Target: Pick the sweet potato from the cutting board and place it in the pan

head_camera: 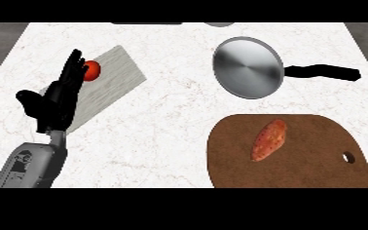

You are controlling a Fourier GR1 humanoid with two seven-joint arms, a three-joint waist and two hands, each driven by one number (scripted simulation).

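The robot's left hand [56, 100] stands at the left of the frame, fingers straight and pointing up, thumb spread to the side, holding nothing; it looks to be resting rather than working. Behind its fingertips lies a grey mat [108, 85], set at a slant, with a small red tomato [90, 70] on it just beside the fingers. The right hand does not show anywhere.

Well apart from the hand, at the lower right of the frame, the sweet potato [269, 140] lies on the brown cutting board [316, 165], untouched. Above it, at the upper right, the steel pan [247, 67] sits with nothing in it, its black handle pointing right. Judging from this, the task has not begun: the grasp, the lift, the carry to the pan and the release are all left to do.
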